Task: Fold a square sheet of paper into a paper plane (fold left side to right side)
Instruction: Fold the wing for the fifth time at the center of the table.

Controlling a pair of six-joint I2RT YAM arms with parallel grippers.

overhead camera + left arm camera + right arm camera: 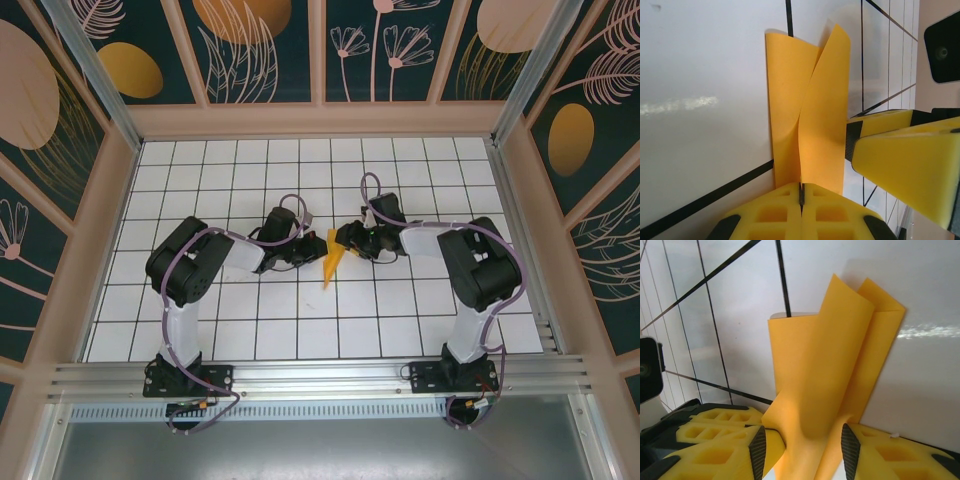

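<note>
The orange-yellow paper (330,258) lies on the grid table between my two grippers, folded into a narrow shape with a sharp tip towards the near side. In the left wrist view one layer of the paper (790,100) lies flat and another stands up as a flap. My left gripper (801,192) is shut on the lower edge of that flap. My right gripper (802,450) is open, and the raised, curled paper (830,365) passes between its two fingers without being pinched. From above, the left gripper (305,250) and the right gripper (348,240) sit close on either side of the paper.
The white table with black grid lines (300,320) is ringed by a tan frame, with patterned dark walls behind it. The right gripper's yellow fingers (905,160) sit close beside the left gripper. An aluminium rail (320,375) runs along the near edge.
</note>
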